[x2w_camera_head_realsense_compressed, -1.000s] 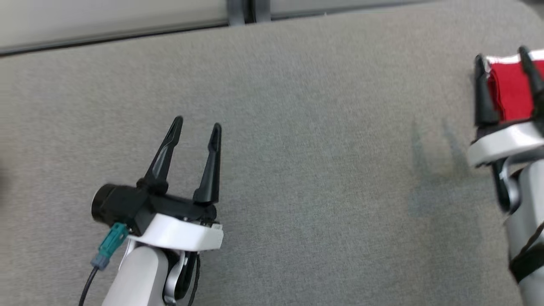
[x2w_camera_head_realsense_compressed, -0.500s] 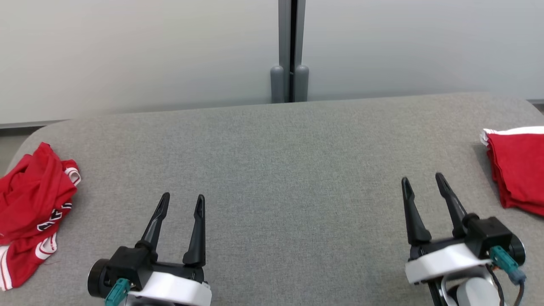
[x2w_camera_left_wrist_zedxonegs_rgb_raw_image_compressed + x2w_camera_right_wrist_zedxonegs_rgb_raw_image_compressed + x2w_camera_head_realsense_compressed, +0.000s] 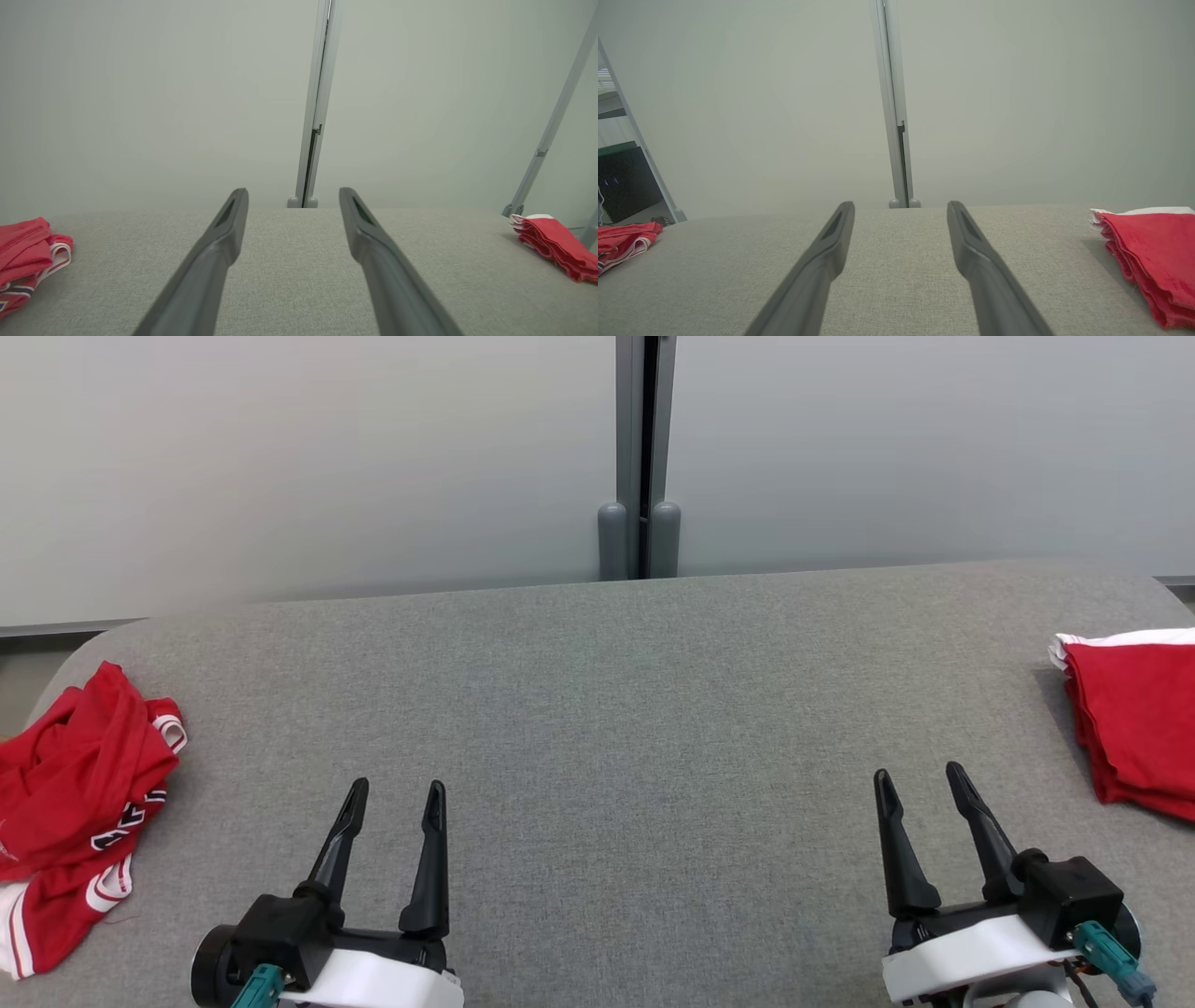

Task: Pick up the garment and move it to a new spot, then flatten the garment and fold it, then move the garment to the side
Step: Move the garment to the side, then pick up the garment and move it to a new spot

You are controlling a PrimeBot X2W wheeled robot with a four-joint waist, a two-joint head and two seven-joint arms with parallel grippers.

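Note:
A crumpled red garment (image 3: 75, 775) with white trim lies at the left end of the grey padded table (image 3: 607, 709); it also appears in the left wrist view (image 3: 23, 242) and the right wrist view (image 3: 621, 233). A folded red garment (image 3: 1134, 709) with a white edge rests at the right end (image 3: 551, 233) (image 3: 1148, 242). My left gripper (image 3: 398, 786) (image 3: 293, 191) hovers open and empty near the front left. My right gripper (image 3: 916, 771) (image 3: 901, 204) is open and empty at the front right, a little left of the folded garment.
Pale wall panels joined by a grey post (image 3: 639, 523) stand just behind the table's far edge. The table's corners are rounded. A dark screen (image 3: 621, 186) sits beyond the left end.
The head camera has lifted and turned, so more of the table now shows. A second ago my right gripper's fingers stood over the folded garment; now they are drawn back left of it, empty.

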